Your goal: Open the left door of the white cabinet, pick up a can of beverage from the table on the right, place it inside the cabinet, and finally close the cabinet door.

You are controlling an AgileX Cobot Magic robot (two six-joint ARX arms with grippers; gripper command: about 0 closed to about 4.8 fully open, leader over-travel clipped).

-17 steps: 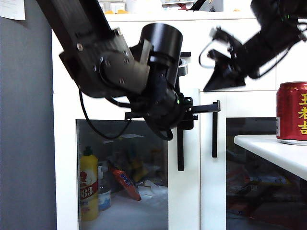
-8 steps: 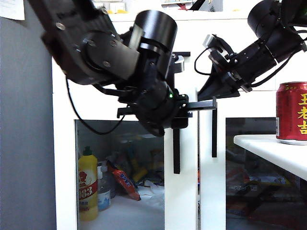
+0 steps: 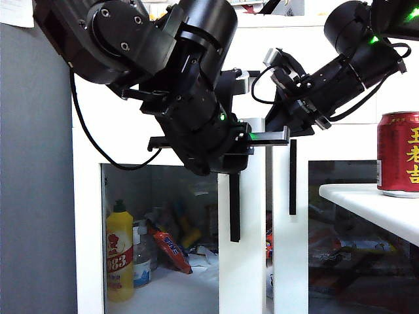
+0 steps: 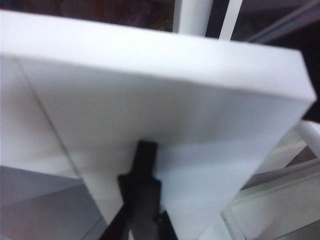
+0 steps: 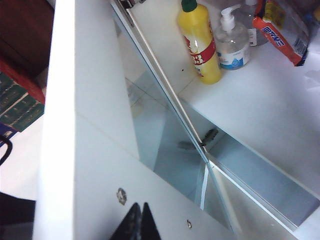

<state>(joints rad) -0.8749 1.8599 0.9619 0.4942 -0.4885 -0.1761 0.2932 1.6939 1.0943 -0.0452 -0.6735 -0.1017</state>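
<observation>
The white cabinet (image 3: 91, 131) fills the exterior view. Its left door (image 3: 242, 261) stands ajar, with a dark gap beside the right door. My left gripper (image 3: 262, 139) is shut on the top of the door's black bar handle (image 3: 234, 209). The left wrist view shows the handle (image 4: 145, 170) running between that gripper's (image 4: 145, 222) fingers against the white door front (image 4: 150, 90). My right gripper (image 3: 280, 124) is shut and empty at the door's free edge. In the right wrist view it (image 5: 141, 215) sits close to the door's inner face (image 5: 100, 150). The red can of beverage (image 3: 398, 154) stands on the table (image 3: 366, 203) at the right.
Inside the cabinet stand a yellow bottle (image 3: 120, 252) with a green cap, a clear pump bottle (image 5: 232, 40) and a red packet (image 5: 280, 30). The right door (image 3: 291, 261) is closed, with its handle (image 3: 292, 176) close to the gap. A grey wall is to the left.
The left door has swung further open, its handle edge shifting left as the left arm pulled back. The right gripper has moved left to the door's free edge.
</observation>
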